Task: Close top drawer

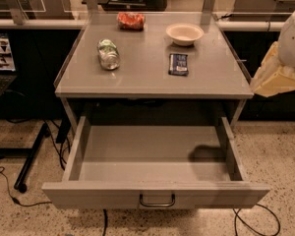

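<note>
The top drawer [152, 154] is a wide grey metal tray, pulled far out of the grey cabinet under the tabletop [152, 80]. It looks empty inside. Its flat front panel [88, 194] faces me and carries one small dark wire handle [157, 200] at the middle. My gripper [278, 76] shows as a beige part below the white arm at the right edge. It hangs beside the table's right corner, above and to the right of the drawer, touching nothing.
On the tabletop lie a green and silver drink can, a red packet [131, 20], a white bowl [185, 33] and a dark blue snack packet [178, 64]. A black stand leg [32, 156] and cables [255, 220] lie on the speckled floor.
</note>
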`<state>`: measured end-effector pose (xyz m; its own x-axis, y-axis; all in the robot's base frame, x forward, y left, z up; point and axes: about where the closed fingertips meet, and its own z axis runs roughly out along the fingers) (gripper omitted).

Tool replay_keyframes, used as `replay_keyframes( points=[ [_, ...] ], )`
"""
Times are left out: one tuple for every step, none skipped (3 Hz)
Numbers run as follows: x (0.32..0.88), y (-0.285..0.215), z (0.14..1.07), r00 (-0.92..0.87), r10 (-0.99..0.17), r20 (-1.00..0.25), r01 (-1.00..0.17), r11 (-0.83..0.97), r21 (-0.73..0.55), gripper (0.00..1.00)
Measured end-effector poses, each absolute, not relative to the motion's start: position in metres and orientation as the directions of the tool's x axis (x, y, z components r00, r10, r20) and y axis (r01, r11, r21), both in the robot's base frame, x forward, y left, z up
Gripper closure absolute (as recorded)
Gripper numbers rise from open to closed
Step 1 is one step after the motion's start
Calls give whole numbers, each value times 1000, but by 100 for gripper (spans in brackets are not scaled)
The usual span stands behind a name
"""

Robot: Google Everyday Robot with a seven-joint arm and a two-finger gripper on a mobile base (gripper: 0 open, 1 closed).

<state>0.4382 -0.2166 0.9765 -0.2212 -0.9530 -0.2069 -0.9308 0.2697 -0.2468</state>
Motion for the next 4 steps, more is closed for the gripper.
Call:
replay_keyframes(
  points=[
    [441, -216, 989, -206, -963, -175, -921, 250, -297, 32],
    [428, -221, 972, -245, -943, -226, -902, 307, -302, 35],
    [402, -225, 922, -357, -854, -379, -863, 457, -216, 58],
    [368, -228, 852, -472, -726, -500, -814, 577, -68, 82]
  ],
)
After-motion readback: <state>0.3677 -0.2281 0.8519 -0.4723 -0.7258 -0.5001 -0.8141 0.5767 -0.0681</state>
